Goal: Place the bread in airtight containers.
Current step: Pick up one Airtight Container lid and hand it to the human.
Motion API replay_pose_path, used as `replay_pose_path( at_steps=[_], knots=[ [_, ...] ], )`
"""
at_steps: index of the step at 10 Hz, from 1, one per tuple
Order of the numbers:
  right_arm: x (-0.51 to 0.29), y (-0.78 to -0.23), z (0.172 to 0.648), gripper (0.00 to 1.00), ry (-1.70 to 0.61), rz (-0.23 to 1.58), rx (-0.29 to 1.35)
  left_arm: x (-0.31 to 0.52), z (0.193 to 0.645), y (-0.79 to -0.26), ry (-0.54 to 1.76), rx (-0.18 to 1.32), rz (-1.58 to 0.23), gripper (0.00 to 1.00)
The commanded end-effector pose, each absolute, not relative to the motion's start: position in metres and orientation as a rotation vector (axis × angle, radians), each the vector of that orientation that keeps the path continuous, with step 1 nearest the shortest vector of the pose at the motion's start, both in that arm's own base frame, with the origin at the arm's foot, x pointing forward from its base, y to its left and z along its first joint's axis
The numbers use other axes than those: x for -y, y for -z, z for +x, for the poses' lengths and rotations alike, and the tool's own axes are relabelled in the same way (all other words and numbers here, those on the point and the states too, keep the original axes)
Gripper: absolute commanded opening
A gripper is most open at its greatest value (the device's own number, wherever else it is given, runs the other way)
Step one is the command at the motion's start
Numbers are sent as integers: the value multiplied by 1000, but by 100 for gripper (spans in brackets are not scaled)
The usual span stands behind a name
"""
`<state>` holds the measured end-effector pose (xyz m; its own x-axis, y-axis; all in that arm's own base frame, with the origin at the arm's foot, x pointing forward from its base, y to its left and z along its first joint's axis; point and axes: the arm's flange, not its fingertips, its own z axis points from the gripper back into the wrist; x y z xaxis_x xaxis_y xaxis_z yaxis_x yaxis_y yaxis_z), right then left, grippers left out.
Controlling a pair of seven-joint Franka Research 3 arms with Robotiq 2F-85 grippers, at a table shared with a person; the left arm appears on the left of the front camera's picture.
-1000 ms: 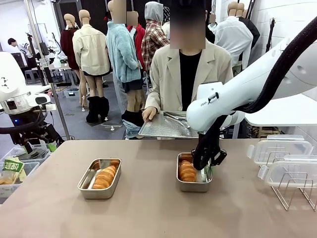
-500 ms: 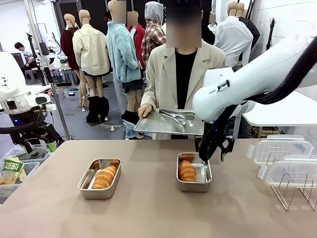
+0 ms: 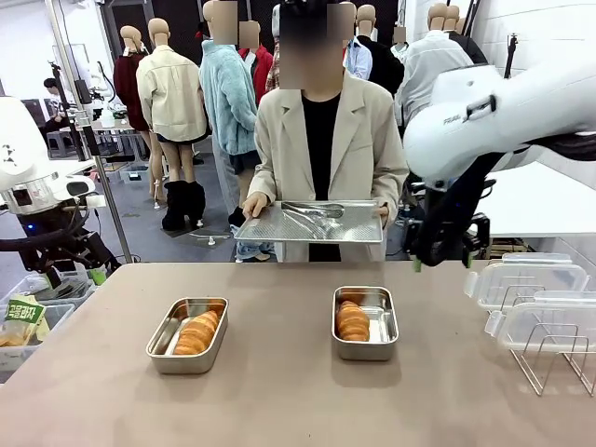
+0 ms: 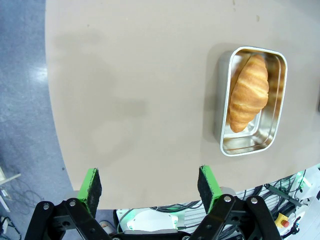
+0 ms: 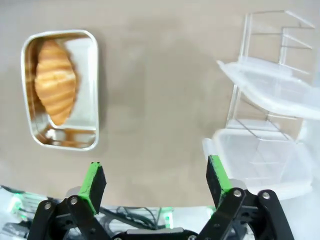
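Two steel containers sit on the table, each with a croissant inside. The left container holds one croissant; the right container holds the other croissant. My right gripper hangs open above and to the right of the right container, holding nothing. In the right wrist view the open gripper looks down on that container and its croissant. My left gripper is open over the table's edge, well off from the left container and its croissant.
Clear plastic lids lie stacked on a wire rack at the right, also seen as lids in the right wrist view. A person at the far side holds a large flat metal tray with tongs on it.
My right gripper has lifted out of the right container and swung up and to the right, empty. The person has shifted left with the tray.
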<state>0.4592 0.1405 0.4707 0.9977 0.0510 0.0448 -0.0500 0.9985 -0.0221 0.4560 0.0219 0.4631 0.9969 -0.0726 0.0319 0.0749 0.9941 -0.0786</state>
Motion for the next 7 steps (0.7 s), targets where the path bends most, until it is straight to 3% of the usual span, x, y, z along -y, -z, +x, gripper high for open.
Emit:
replay_pose_path(
  at_steps=[1,7],
  knots=[
    [-126,-478,456,100,-75,-10,52,-22,458,-465,74,28,-72,100],
    [-140,-471,459,100,-51,-21,45,-22,458,-465,74,28,-72,100]
  ],
)
